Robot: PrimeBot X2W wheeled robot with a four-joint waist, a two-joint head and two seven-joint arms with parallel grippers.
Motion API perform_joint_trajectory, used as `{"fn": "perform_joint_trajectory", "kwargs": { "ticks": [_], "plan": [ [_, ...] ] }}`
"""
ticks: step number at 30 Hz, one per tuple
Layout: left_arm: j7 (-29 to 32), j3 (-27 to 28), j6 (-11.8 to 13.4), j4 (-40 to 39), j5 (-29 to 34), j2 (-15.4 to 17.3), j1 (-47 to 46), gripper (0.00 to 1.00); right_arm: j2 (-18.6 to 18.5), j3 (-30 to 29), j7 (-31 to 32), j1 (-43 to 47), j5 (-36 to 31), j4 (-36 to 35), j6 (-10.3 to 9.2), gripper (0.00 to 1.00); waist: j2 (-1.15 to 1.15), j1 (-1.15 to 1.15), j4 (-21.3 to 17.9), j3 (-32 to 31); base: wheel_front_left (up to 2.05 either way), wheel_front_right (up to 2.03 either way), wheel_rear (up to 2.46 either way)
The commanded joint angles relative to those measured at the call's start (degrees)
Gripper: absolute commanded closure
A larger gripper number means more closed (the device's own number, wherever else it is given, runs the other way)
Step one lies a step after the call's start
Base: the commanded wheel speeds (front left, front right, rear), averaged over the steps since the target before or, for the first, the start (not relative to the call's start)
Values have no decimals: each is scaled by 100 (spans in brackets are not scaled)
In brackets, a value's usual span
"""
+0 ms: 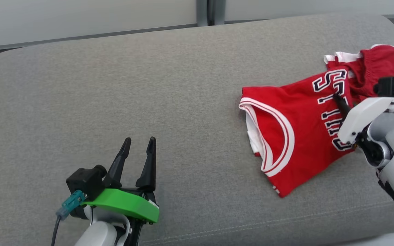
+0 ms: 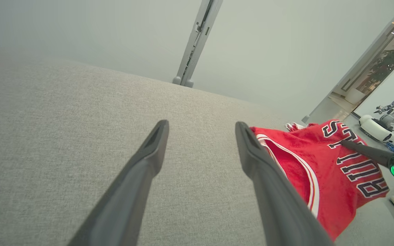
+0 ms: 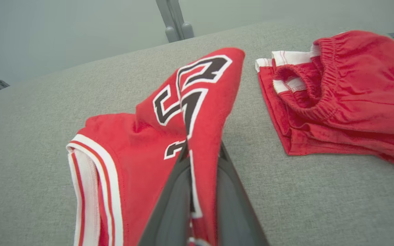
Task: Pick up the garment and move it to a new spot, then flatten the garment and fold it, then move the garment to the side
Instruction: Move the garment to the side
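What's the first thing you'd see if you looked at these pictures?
The bright red jersey with black letters, lying on the right of the grey cushion, with the right gripper pinching a fold of it. Beyond it lie red shorts, and the left gripper is open at the lower left.

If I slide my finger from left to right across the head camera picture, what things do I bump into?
Left gripper → red jersey → red shorts. The right gripper overlaps the jersey, pinching it, so it's left out.
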Motion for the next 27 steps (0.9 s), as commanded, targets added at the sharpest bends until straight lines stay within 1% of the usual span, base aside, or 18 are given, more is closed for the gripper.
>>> {"fn": "perform_joint_trajectory", "kwargs": {
  "ticks": [1,6,13,17,22,26,27],
  "plan": [
    [17,45,19,-46,54,40,-146,0,-20,-33,21,-292,-68,19,-3,100,0,0,-467,309,0,0,0],
    [27,103,46,-120,80,131,-273,0,105,-86,103,-964,-211,208,-3,100,0,0,-595,586,0,0,0],
    [46,210,89,-265,109,239,-407,0,253,-130,188,-1838,-415,543,-3,100,0,0,-667,941,0,0,0],
    [47,272,132,-363,135,316,-495,0,247,-196,181,-2275,-549,812,-3,100,0,0,-707,1153,0,0,0],
    [104,327,212,-520,175,423,-568,0,124,-372,79,-2612,-637,1126,-3,100,0,0,-779,1407,0,0,0],
    [171,369,268,-661,213,555,-604,0,-53,-501,-12,-2827,-678,1296,-3,100,0,0,-817,1569,0,0,0],
    [226,381,290,-732,233,591,-606,0,-155,-566,-62,-2947,-688,1381,-3,100,0,0,-825,1645,0,0,0]
  ]
}}
